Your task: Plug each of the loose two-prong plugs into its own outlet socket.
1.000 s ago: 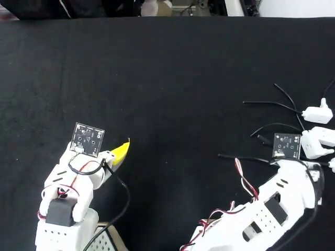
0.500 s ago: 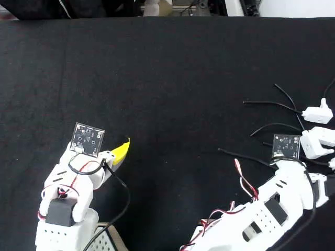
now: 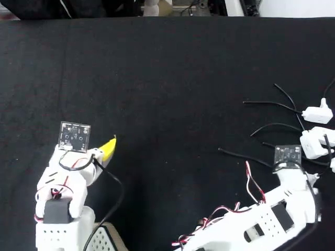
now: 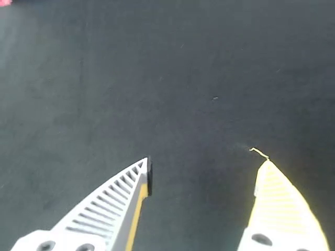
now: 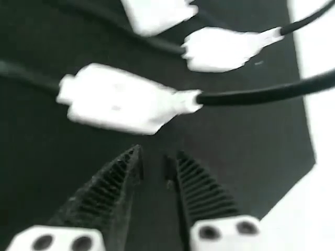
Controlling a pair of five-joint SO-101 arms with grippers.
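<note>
Reference item: the large white connector (image 3: 315, 142) lying at the right edge of the black table (image 3: 167, 73).

1. Left arm (image 3: 65, 183). It stands well apart from the connector, across the table from it. The arm is folded over its base, with the wrist pitched down at bare cloth. Its yellow finger (image 3: 109, 148) points away from the base. Left gripper (image 4: 204, 163): released, jaws spread wide, nothing between them.

2. Right arm (image 3: 272, 219). It lies low, stretched slantwise toward the connector, and its wrist sits just beside the connector on the left arm's side. Right gripper (image 5: 156, 161): the black jaws stand a narrow slit apart and grasp nothing, with the tips over cloth.

3. Task items. A white plug (image 5: 118, 104) on a black cord (image 5: 261, 93) lies flat just ahead of the right fingertips, apart from them. A smaller plug (image 5: 225, 48) lies beyond it. Which pieces around the connector these are cannot be told. In the high view a small white plug (image 3: 317, 114) lies near the connector, on the side away from the right arm. Thin loose cords (image 3: 272, 104) fan out from this group toward the table's middle.
</note>
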